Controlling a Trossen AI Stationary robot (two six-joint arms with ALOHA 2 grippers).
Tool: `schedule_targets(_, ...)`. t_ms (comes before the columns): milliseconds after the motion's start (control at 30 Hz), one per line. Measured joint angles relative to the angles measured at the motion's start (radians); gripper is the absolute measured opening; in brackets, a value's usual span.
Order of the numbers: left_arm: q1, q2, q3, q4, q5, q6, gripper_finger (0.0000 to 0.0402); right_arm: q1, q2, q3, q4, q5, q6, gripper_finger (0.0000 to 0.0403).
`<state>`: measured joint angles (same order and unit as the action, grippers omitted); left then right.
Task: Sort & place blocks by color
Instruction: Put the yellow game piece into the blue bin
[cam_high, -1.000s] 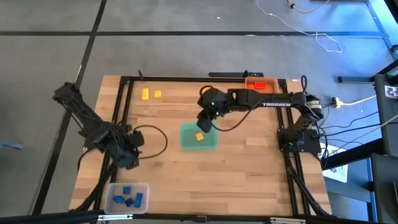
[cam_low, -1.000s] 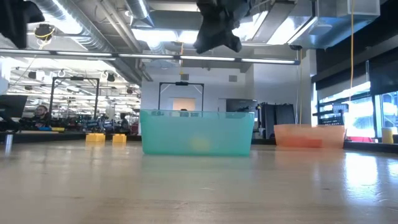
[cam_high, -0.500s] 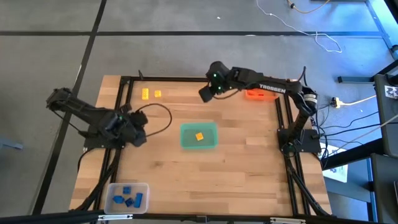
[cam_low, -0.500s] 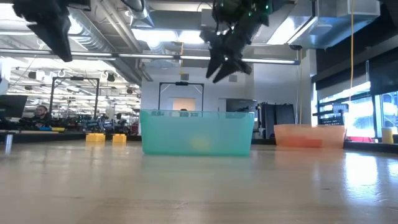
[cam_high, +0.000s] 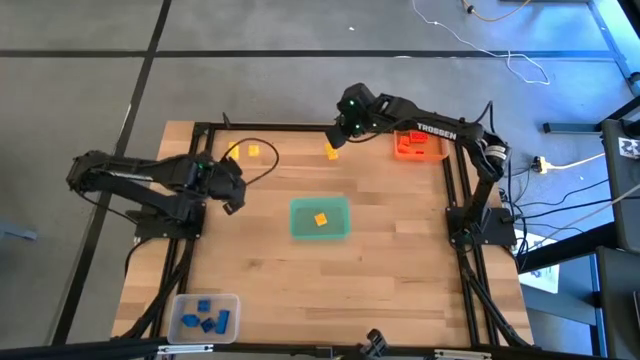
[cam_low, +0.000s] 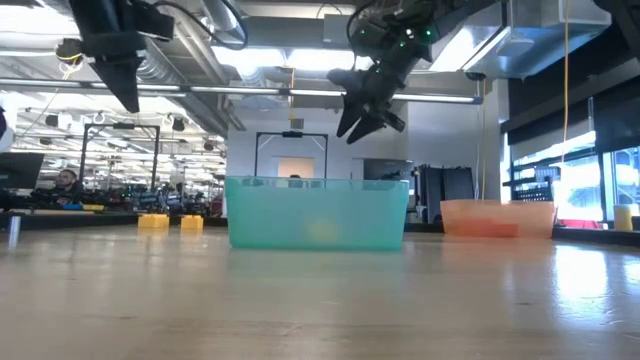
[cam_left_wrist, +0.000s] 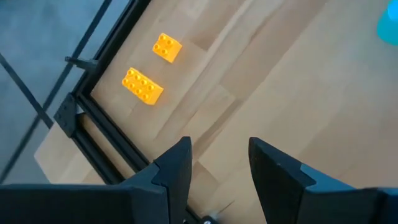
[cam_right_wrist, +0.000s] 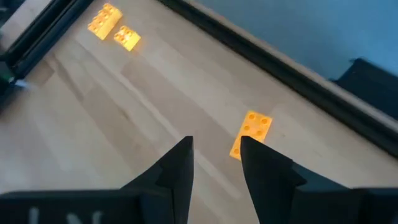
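Observation:
Two yellow blocks (cam_high: 252, 151) (cam_left_wrist: 142, 85) lie flat on the table at the far left. A third yellow block (cam_high: 331, 151) (cam_right_wrist: 252, 132) lies flat near the far edge, and a fourth (cam_high: 320, 219) lies in the green tray (cam_high: 298, 230). Red blocks (cam_high: 417, 139) lie in the orange tray (cam_high: 400, 151), blue ones (cam_high: 205, 318) in the clear tray (cam_high: 180, 300). My right gripper (cam_high: 338, 138) (cam_right_wrist: 216, 155) hangs open above the third block, well off the table. My left gripper (cam_high: 233, 197) (cam_left_wrist: 219, 162) hangs open, nearer than the yellow pair.
A black frame rail (cam_high: 300, 127) runs along the table's far edge, with more rails down the left and right sides. A loose black cable (cam_high: 262, 180) loops beside the left arm. Bare wood lies between the green tray and the near edge.
My right gripper has swung from above the green tray toward the table's far edge and now hangs over the lone yellow block. My left gripper has swung from the near left toward the far edge, closer to the yellow pair. No block has moved.

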<state>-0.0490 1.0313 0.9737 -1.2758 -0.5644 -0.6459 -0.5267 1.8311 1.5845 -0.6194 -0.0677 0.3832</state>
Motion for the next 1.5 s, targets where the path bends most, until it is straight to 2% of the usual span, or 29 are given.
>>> schedule_targets(200,0.054,0.0,0.0,0.049,0.027,0.002,0.0149,-0.008,0.011,0.0,0.001,-0.064,-0.049,0.0134)
schedule_targets(367,0.088,0.0,0.0,0.06,0.089,0.003,0.0149,-0.008,0.017,0.0,-0.006,-0.061,-0.081,0.0134)
schedule_targets(633,0.106,0.0,0.0,0.058,0.055,0.004,0.0149,-0.008,0.017,0.0,-0.003,-0.111,-0.074,0.0134)
schedule_targets(1133,0.106,0.0,0.0,0.058,0.064,0.004,0.0149,-0.006,0.017,0.0,0.008,-0.111,-0.069,0.0133)
schedule_targets(1500,0.106,0.0,0.0,0.058,0.064,0.003,0.0149,-0.005,0.017,0.0,0.011,-0.11,0.111,0.0133)
